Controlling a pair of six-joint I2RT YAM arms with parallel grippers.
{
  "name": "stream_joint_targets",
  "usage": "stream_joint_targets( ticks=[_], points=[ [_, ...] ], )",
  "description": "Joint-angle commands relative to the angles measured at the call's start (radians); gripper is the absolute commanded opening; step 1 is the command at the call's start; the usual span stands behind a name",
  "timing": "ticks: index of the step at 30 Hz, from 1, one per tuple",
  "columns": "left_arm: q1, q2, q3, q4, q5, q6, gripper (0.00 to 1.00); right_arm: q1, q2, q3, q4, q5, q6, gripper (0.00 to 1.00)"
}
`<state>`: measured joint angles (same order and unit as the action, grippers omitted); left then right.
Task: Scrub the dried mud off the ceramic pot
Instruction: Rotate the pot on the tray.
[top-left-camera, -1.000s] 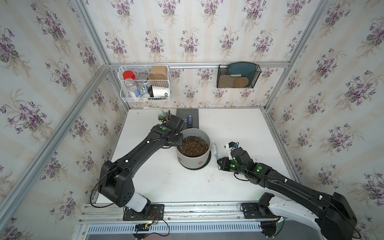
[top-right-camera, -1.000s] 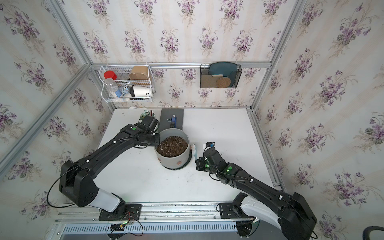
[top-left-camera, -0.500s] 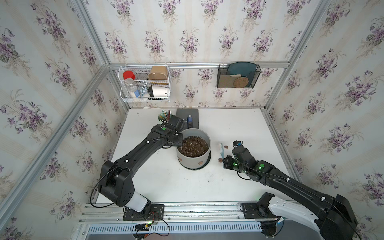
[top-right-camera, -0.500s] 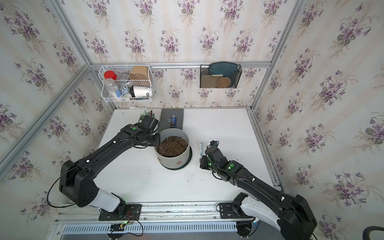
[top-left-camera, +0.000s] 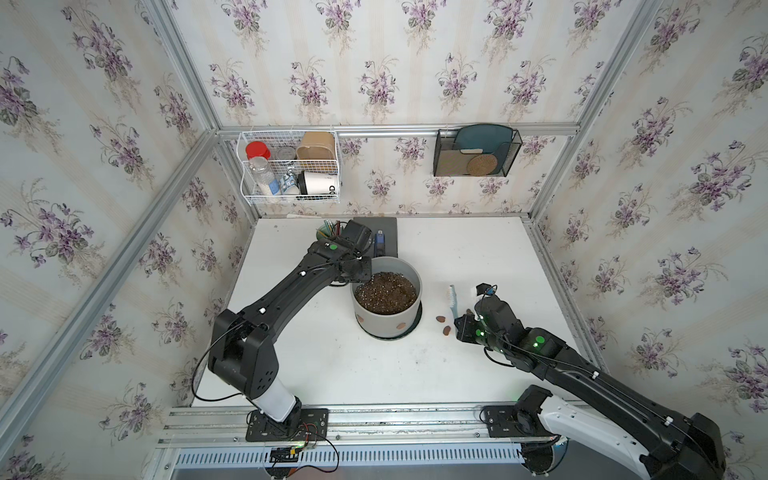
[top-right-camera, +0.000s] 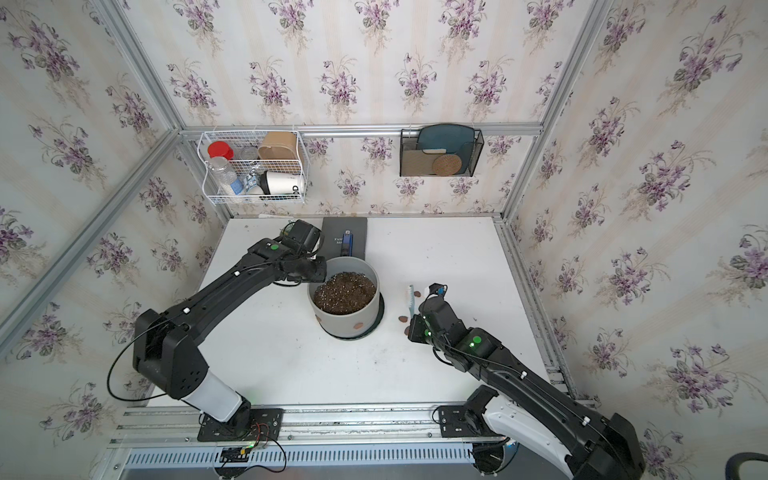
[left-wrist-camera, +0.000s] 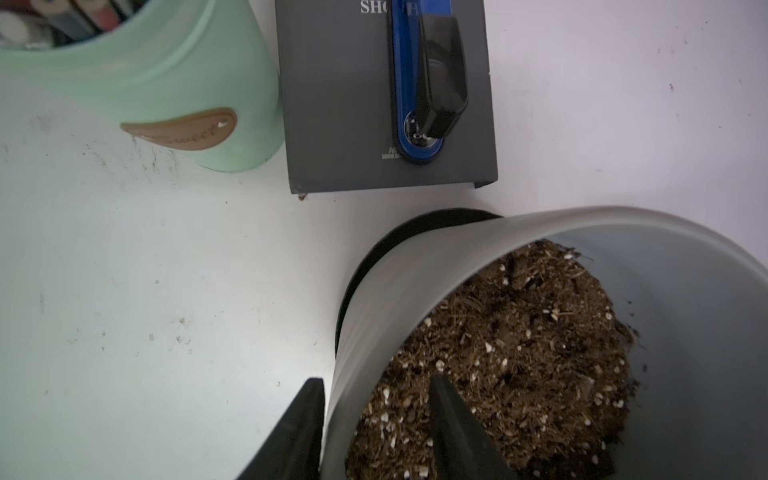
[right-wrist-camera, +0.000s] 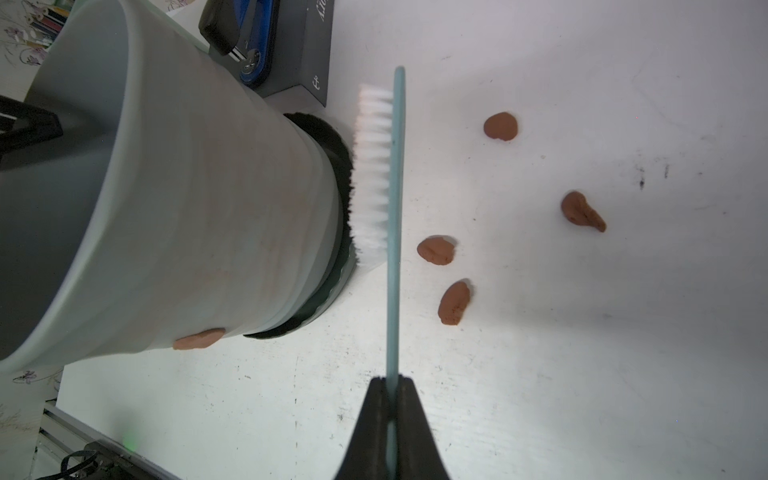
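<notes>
The ceramic pot (top-left-camera: 384, 326) stands on its black saucer (top-left-camera: 418, 320), its rim between the parted fingers (left-wrist-camera: 303, 424) of the left claw (left-wrist-camera: 374, 380). Blobs of dried mud (right-wrist-camera: 199, 338) stick low on its wall; four lie on the bench (right-wrist-camera: 582, 353) just ahead of the right claw (right-wrist-camera: 390, 386), clamped on a brush (right-wrist-camera: 395, 291) whose bristles (right-wrist-camera: 372, 174) face the pot.

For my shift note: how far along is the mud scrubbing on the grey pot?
Done: four mud blobs lie loose on the table. In hand: right gripper shut on the brush, clear of the pot; left gripper open astride its rim. Left: at least two blobs on the pot wall.
</notes>
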<state>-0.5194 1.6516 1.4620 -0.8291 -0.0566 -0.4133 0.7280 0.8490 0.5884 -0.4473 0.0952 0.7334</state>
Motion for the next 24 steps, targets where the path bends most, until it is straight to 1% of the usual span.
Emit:
stream_joint_targets(
  ticks=[1,5,7,10,15,17,19,21,24],
  points=[
    [0.001,0.057,0.061,0.004,-0.017,0.019,0.45,0.002,-0.028,-0.014,-0.017,-0.002,0.013,0.0],
    [0.002,0.113,0.113,-0.014,-0.015,0.028,0.47,0.001,-0.052,-0.035,-0.018,-0.01,0.022,0.0],
    [0.008,0.125,0.125,-0.017,-0.021,0.024,0.45,0.001,-0.056,-0.043,-0.017,-0.012,0.027,0.0],
    [0.013,0.127,0.128,-0.028,-0.023,0.019,0.3,0.001,-0.071,-0.06,-0.008,-0.02,0.035,0.0],
    [0.015,0.086,0.075,-0.054,-0.043,0.015,0.17,0.002,-0.089,-0.077,0.006,-0.032,0.046,0.0],
    [0.015,0.051,0.038,-0.065,-0.052,0.011,0.09,0.001,-0.094,-0.081,0.012,-0.033,0.048,0.0],
    [0.014,0.016,0.004,-0.073,-0.054,0.002,0.03,0.001,-0.093,-0.087,0.021,-0.036,0.051,0.0],
    [0.015,-0.018,-0.023,-0.074,-0.036,-0.002,0.0,0.003,-0.086,-0.096,0.038,-0.048,0.057,0.0],
    [0.013,-0.05,-0.048,-0.072,0.013,-0.012,0.0,0.012,-0.064,-0.103,0.068,-0.059,0.066,0.0]
  ],
)
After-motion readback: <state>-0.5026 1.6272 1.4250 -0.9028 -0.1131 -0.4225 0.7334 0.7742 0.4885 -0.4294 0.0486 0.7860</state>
